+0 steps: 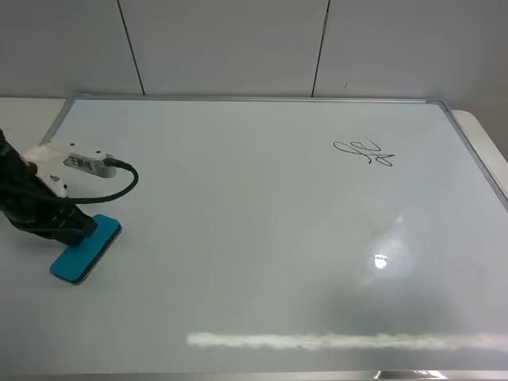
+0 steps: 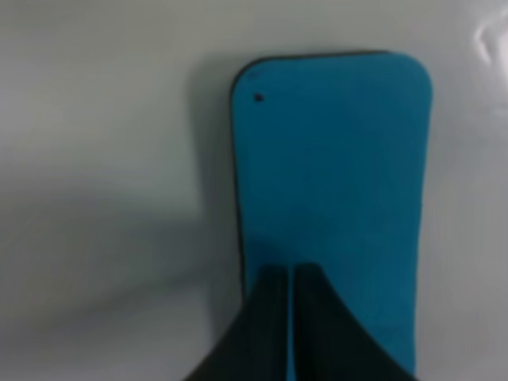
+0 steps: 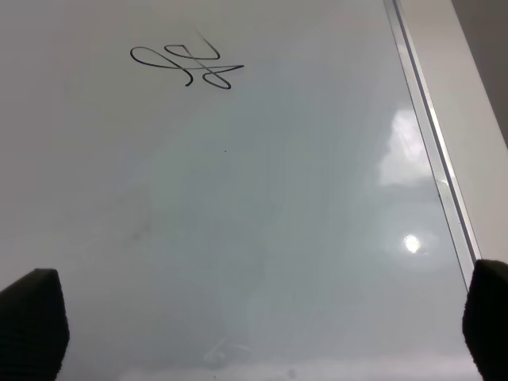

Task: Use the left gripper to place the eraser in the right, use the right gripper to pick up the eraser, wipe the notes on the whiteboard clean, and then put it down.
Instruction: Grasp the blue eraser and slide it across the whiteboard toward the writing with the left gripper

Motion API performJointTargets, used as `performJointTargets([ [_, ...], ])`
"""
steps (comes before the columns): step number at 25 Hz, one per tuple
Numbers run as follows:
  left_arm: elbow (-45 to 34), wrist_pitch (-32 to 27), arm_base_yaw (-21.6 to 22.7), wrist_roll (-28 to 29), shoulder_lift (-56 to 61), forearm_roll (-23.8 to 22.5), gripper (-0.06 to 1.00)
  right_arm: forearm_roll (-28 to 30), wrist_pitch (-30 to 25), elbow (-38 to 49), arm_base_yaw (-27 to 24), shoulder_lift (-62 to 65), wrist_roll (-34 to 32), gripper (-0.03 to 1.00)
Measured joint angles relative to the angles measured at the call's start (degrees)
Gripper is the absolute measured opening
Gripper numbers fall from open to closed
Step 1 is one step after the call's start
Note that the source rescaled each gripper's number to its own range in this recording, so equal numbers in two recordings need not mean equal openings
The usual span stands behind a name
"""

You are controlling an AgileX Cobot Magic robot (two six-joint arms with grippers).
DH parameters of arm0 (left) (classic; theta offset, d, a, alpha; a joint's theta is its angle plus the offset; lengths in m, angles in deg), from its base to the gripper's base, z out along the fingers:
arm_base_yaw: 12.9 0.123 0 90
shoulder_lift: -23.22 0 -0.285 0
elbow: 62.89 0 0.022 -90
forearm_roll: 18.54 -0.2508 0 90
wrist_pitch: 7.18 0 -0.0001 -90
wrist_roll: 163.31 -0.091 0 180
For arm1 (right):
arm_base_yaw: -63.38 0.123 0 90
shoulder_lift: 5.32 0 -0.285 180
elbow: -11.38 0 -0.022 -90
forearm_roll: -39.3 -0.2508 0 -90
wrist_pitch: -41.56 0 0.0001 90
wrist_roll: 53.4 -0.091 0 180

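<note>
You are in step 1: bringing the eraser (image 1: 83, 254) to the right side. It lies near the left edge of the whiteboard (image 1: 238, 206), well apart from the notes (image 1: 363, 151). The left gripper (image 1: 82, 225) has its 2 fingers closed together, tips on the eraser's top; whether it truly holds it, I cannot tell. The right gripper (image 3: 254, 325) is wide open, empty. Next, move the eraser rightward without losing it.

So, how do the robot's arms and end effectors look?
The left end effector, on a black arm, has two black tapered fingers; behind it sits a white camera box with a dark-lettered label, and a black cable loops from it. Of the right end effector only two dark, rounded fingertips show.
</note>
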Motion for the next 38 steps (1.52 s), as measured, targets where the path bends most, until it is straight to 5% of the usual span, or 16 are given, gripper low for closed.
performJointTargets([
  [16,0.55,2.25,-2.63,1.20,-3.41,-1.46,0.00,0.00,0.00,0.00,0.00,0.00,0.00,1.00],
  [20,2.37,8.43,-9.70,3.22,-6.19,-1.45,0.00,0.00,0.00,0.00,0.00,0.00,0.00,1.00],
  [28,16.25,11.78,-24.91,3.74,-16.94,0.80,0.00,0.00,0.00,0.00,0.00,0.00,0.00,1.00],
  [38,45.10,-0.99,-38.78,3.74,-32.56,1.18,0.00,-0.01,0.00,0.00,0.00,0.00,0.00,1.00],
])
